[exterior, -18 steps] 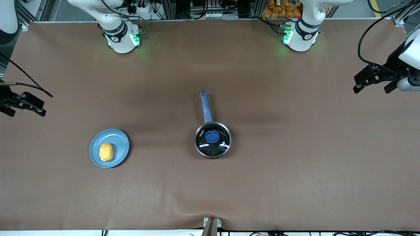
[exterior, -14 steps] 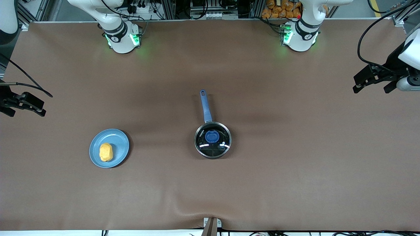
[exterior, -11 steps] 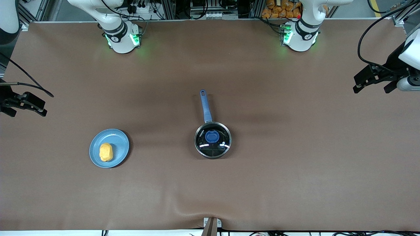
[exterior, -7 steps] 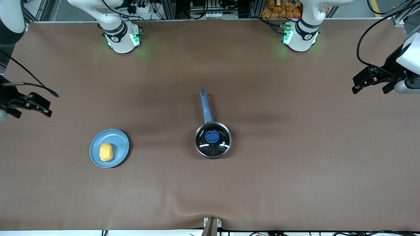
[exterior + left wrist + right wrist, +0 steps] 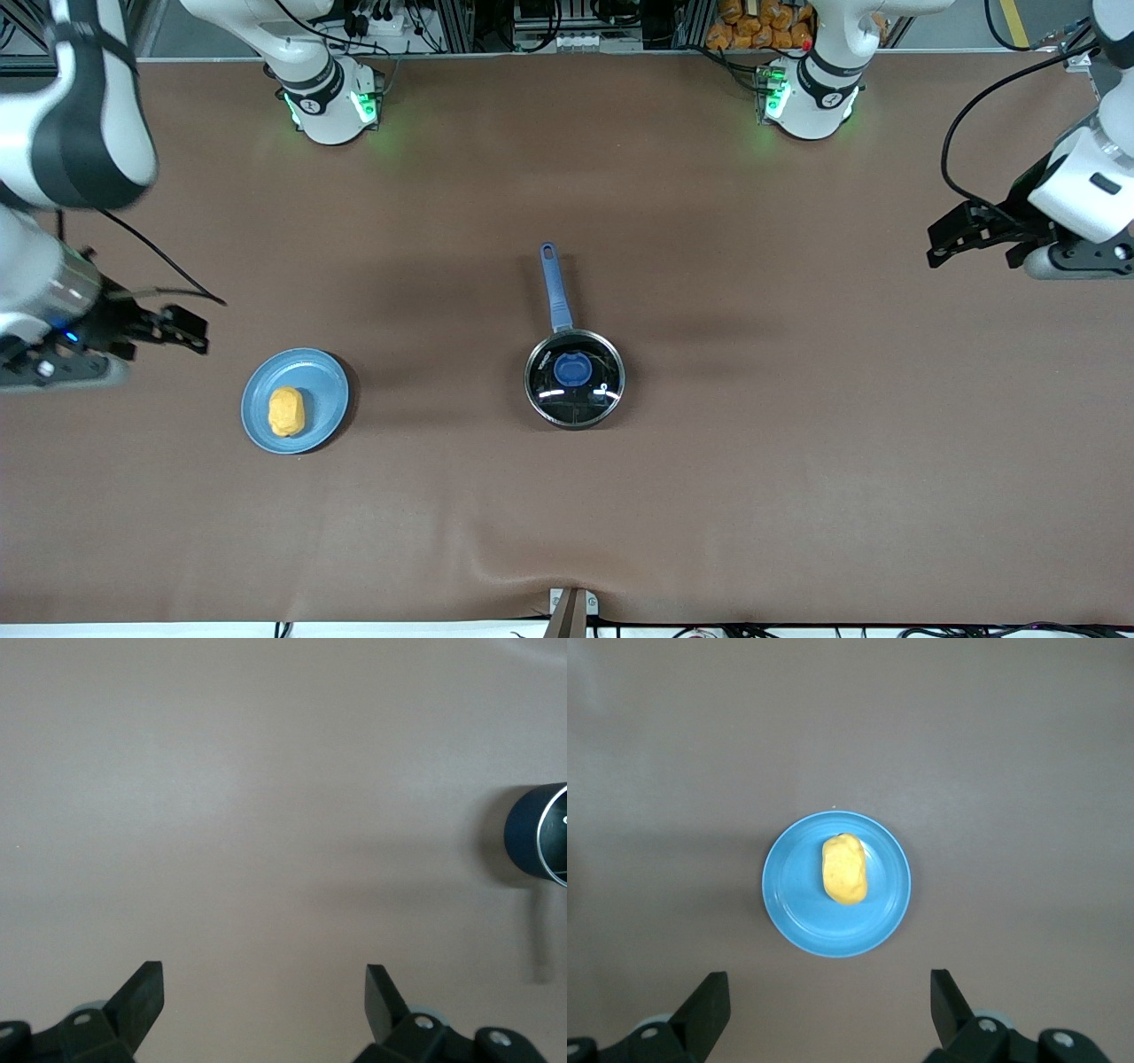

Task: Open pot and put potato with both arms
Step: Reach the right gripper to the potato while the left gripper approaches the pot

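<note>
The black pot [image 5: 575,379] with a long blue handle [image 5: 555,286] stands mid-table, covered by a glass lid with a blue knob [image 5: 571,368]; its edge shows in the left wrist view [image 5: 539,833]. The yellow-orange potato [image 5: 286,411] lies on a light-blue plate [image 5: 323,390] toward the right arm's end, also in the right wrist view [image 5: 844,869]. My right gripper [image 5: 182,330] is open and empty above the table beside the plate [image 5: 829,1001]. My left gripper [image 5: 948,241] is open and empty over the left arm's end of the table [image 5: 264,997].
The brown mat [image 5: 753,461] covers the table, with a small ripple at its front edge [image 5: 532,576]. The two arm bases [image 5: 328,102] stand along the back edge.
The right arm swung in from the table's end toward the plate, its gripper now close beside it. The left gripper shifted slightly toward the pot. Pot, lid, plate and potato did not move.
</note>
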